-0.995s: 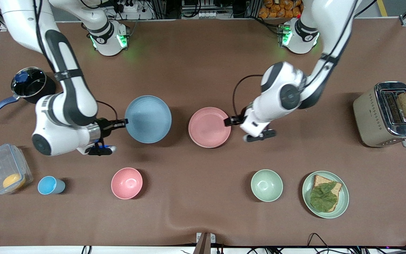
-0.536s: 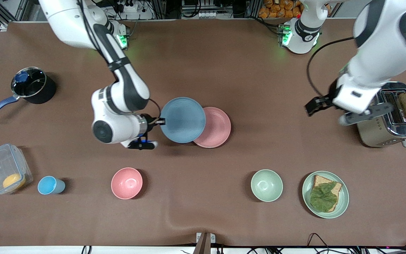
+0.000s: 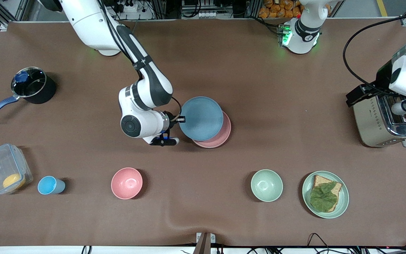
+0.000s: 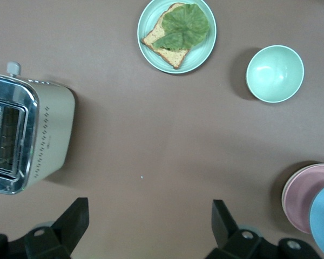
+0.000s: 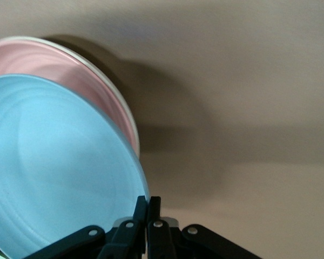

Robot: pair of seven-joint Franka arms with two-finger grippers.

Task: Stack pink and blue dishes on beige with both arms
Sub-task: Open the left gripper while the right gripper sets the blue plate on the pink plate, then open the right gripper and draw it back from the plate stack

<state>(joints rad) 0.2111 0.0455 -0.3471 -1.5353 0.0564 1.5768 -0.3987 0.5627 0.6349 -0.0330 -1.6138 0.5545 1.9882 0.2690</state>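
My right gripper is shut on the rim of the light blue plate and holds it over the pale pink plate, covering most of it. The right wrist view shows the fingers pinching the blue plate above the pink plate. A cream rim peeks out under the pink one: the beige plate, otherwise hidden. Whether blue touches pink I cannot tell. My left gripper hangs open and empty over the table beside the toaster.
A toaster stands at the left arm's end. Nearer the camera are a green plate with a sandwich, a green bowl, a pink bowl, a blue cup and a clear container. A black pot sits at the right arm's end.
The right arm has carried the blue plate sideways until it covers most of the pink plate. The left arm has left the pink plate and drawn back to the toaster.
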